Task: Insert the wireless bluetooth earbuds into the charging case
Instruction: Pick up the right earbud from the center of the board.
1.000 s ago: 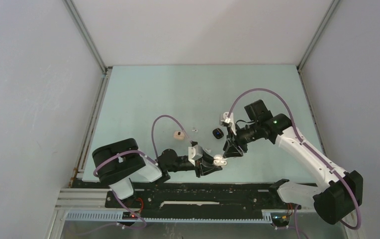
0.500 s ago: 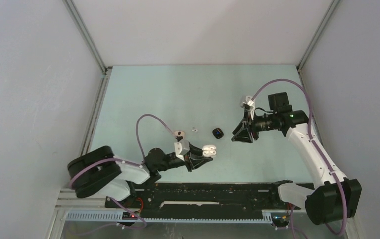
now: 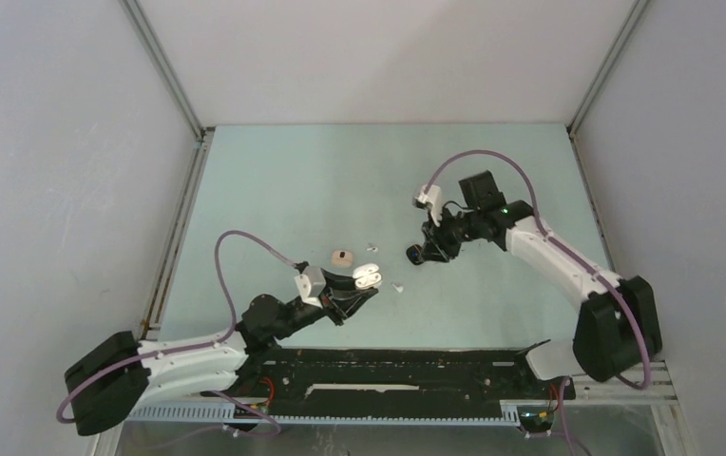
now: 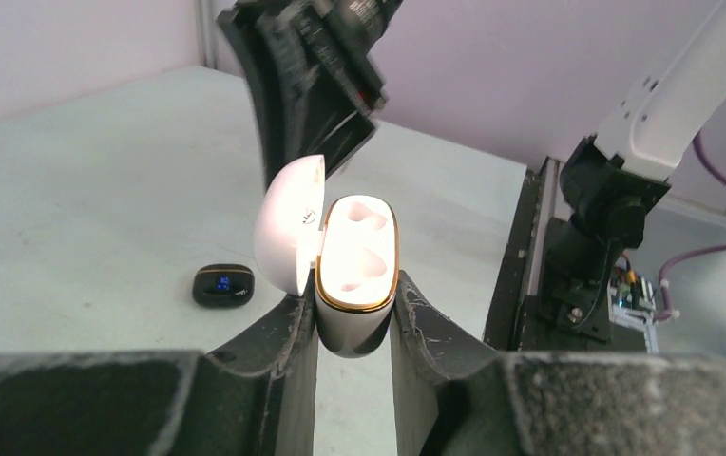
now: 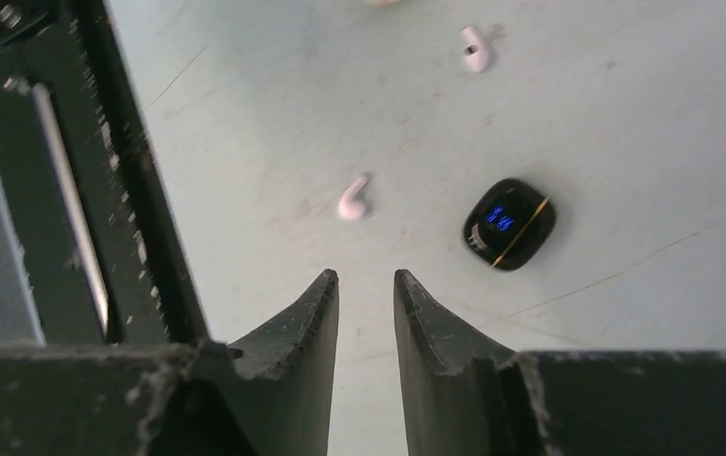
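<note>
Spreading beneath both arms, the pale mint tabletop point(image 3: 293, 180) looks matte and lightly scuffed, boxed in by plain grey-white walls point(image 3: 55, 142) on aluminium rails. Blue digits glow on a glossy black case point(image 5: 509, 224), too small to read. The left tool point(image 4: 353, 296) clamps the smooth white charging case point(image 4: 357, 256), its lid open and its rim gold. Two white stemmed earbuds point(image 5: 353, 198) lie loose on the tabletop, one near the black case, below the right tool point(image 5: 366, 278), whose dark fingers stand narrowly apart and empty.

Blue lit digits glow on the small black glossy oval case point(image 5: 509, 223), too blurred to read. A tiny dark mark on the white plastic case point(image 4: 354, 256) is illegible.
</note>
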Tool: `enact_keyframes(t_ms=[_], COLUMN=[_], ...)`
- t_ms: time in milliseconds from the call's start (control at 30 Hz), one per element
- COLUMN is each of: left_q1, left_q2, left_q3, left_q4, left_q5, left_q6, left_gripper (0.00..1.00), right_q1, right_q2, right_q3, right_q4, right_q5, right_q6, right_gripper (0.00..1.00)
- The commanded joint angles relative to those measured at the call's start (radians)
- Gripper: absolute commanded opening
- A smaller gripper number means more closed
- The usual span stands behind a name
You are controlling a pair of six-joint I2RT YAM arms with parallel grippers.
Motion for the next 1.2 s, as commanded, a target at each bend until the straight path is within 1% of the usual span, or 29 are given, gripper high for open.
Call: enact_keyframes(t_ms=[0, 67, 167, 267, 333, 467, 700, 1000, 1167], left_q1=[0.002, -0.007, -0.025, -0.039, -0.048, -0.062, -0.079, -0.084, -0.085], left_q2=[-0.154, -0.239, -0.351, -0.439, -0.472, -0.486, -0.463, -0.499, -0.511], left_q3=[0.001, 0.003, 0.010, 0.013, 0.016, 0.026, 0.038, 0.028, 0.022], left_q4=[-0.135, -0.216, -0.330, -0.411, -0.445, -0.483, -0.478, -0.512, -0.524], left_q5=[-0.080, -0.107, -0.155, -0.208, -0.232, -0.246, -0.246, -0.254, -0.257], left_q6=[-0.059, -0.063, -0.042, -0.028, -0.028, -0.029, -0.025, -0.020, -0.021], left_gripper=[0.00, 0.00, 0.00, 0.00, 0.00, 0.00, 0.00, 0.00, 0.00], right_q1=[0.047, 0.085, 0.181, 0.229, 0.241, 0.260, 0.290, 0.298, 0.307], right_q2=[0.145, 0.201, 0.277, 0.329, 0.363, 0.430, 0.522, 0.586, 0.615], right_q3=[0.141, 0.151, 0.161, 0.164, 0.176, 0.220, 0.276, 0.327, 0.349], right_q4=[0.162, 0.227, 0.307, 0.384, 0.405, 0.384, 0.378, 0.373, 0.366], right_q5=[0.163, 0.223, 0.342, 0.397, 0.422, 0.449, 0.478, 0.478, 0.490], right_q6=[0.166, 0.260, 0.302, 0.354, 0.391, 0.418, 0.413, 0.403, 0.399], right_gripper=[0.30, 0.31, 0.33, 0.36, 0.37, 0.40, 0.42, 0.45, 0.45])
